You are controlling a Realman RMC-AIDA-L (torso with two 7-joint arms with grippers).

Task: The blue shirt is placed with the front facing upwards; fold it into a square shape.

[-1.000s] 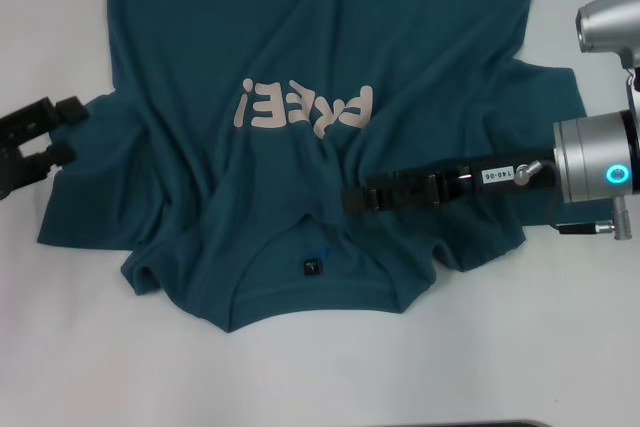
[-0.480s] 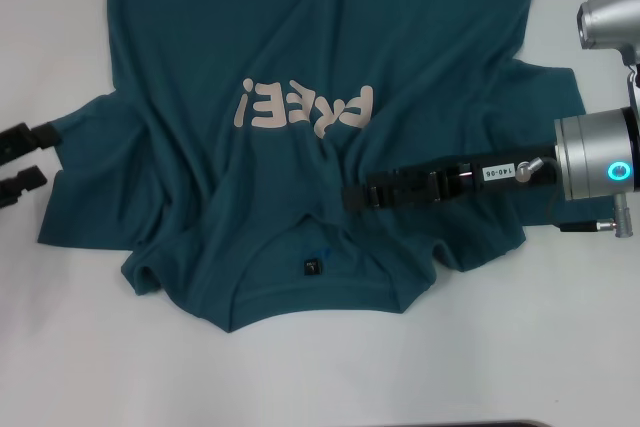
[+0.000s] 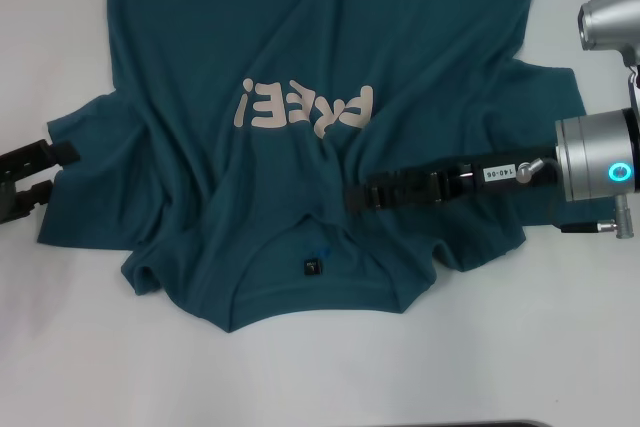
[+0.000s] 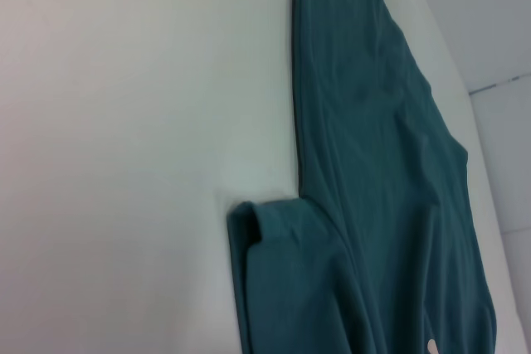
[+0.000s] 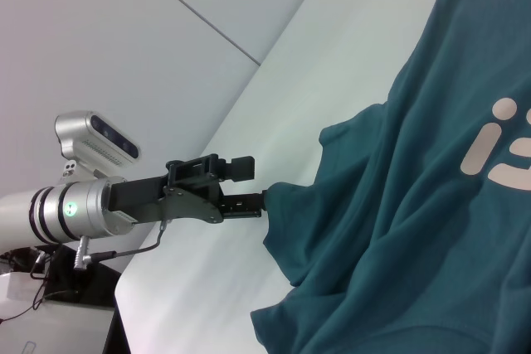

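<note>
One blue shirt [image 3: 300,137] lies print-up on the white table [image 3: 80,347], wrinkled. Two grippers – the left gripper [image 3: 48,169] level at the shirt's left sleeve hem, fingers parted, holding nothing; the right gripper [image 3: 356,195] stretched flat over the chest below the lettering – its grip I cannot tell

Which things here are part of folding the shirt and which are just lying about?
Part of the job:
shirt, spread print-up
left gripper, open at the left sleeve's edge
right gripper, over the shirt near the collar

Just there:
white table, nothing else lying on it
</note>
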